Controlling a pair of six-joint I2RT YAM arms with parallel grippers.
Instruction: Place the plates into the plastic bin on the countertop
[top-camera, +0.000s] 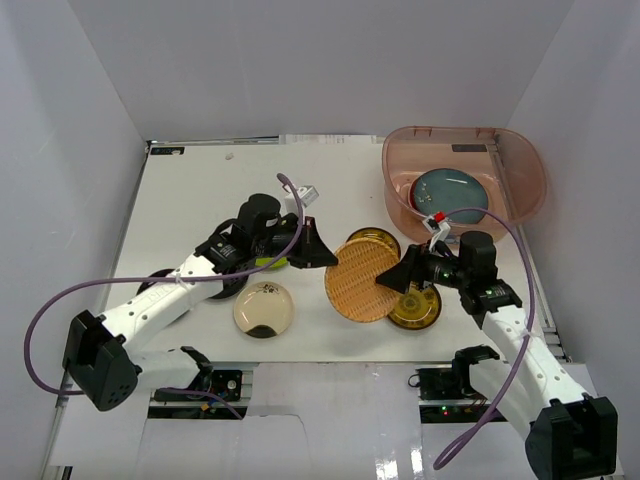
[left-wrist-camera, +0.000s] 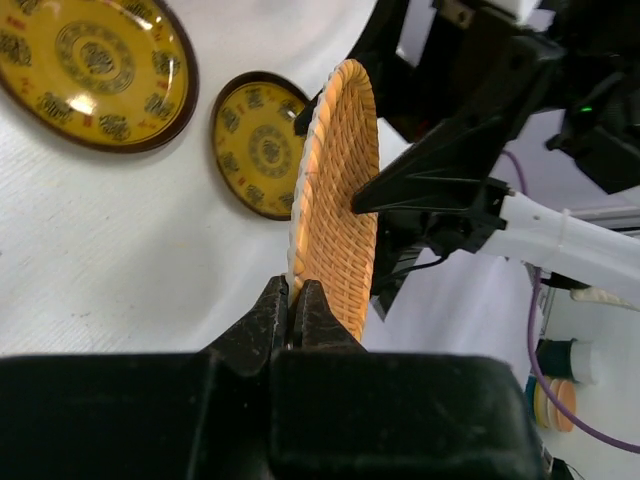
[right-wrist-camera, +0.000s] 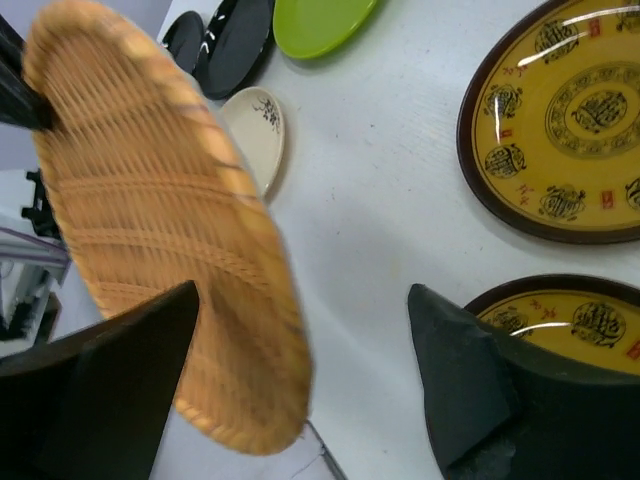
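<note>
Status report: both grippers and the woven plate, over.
Left gripper shut on woven plate rim. Right gripper open around its far edge. One blue plate in bin. Nothing blocking.

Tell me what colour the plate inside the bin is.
The plate in the bin is blue-grey, clearest from the top camera.

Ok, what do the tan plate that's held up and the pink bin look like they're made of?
The tan plate looks like woven rattan or straw, matte; coiled braided rows show across it. The bin is probably plastic, smooth and faintly glossy; its pinkish wall is translucent, with the white countertop showing through.
</note>
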